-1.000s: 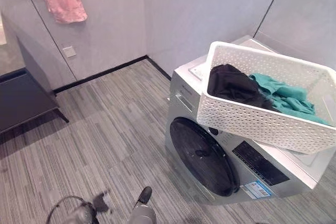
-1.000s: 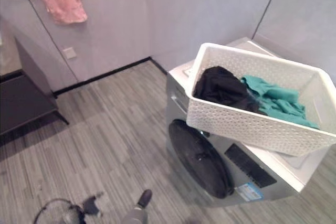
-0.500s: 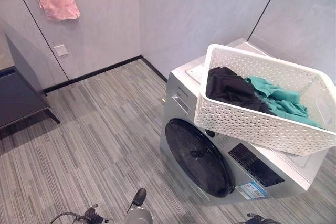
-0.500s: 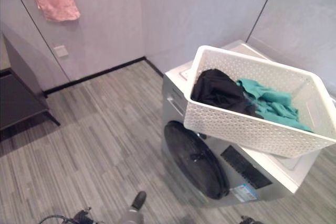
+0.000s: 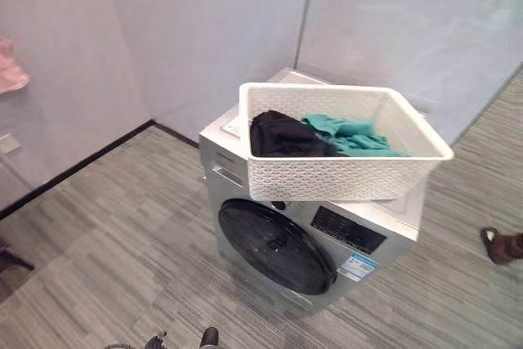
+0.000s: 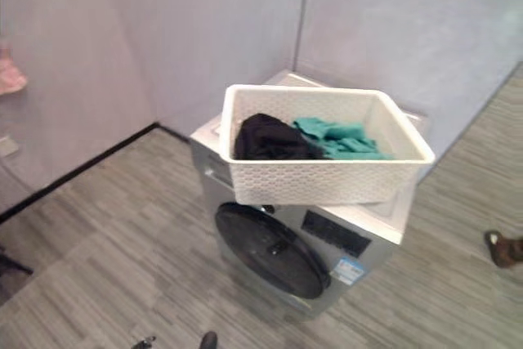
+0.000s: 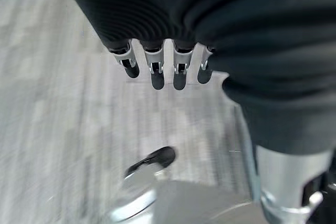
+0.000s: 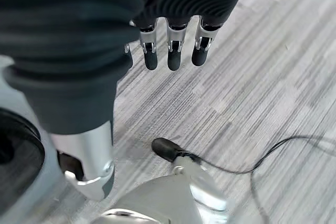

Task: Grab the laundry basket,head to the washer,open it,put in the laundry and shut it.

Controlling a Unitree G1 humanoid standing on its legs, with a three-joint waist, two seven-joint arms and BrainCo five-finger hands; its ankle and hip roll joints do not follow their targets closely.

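A white perforated laundry basket (image 5: 343,176) rests on top of the silver washer (image 5: 227,195). Inside it lie a black garment (image 5: 282,134) and a teal garment (image 5: 353,135). The washer's round dark door (image 5: 274,247) faces me and is closed. My left hand (image 7: 157,73) hangs above the striped floor with relaxed fingers, holding nothing. In the right wrist view, my right hand (image 8: 173,55) hangs the same way, empty, beside the washer's dark door. Both hands are well apart from the basket.
The washer stands in a corner of grey wall panels. A person's shoe (image 5: 498,244) shows at the right edge of the floor. A pink garment (image 5: 10,75) hangs on the left wall above a wall socket (image 5: 8,143).
The camera has swung right and pulled back, so washer and basket now sit in the middle and look smaller. The basket stays on the washer. A person's shoe has come into view.
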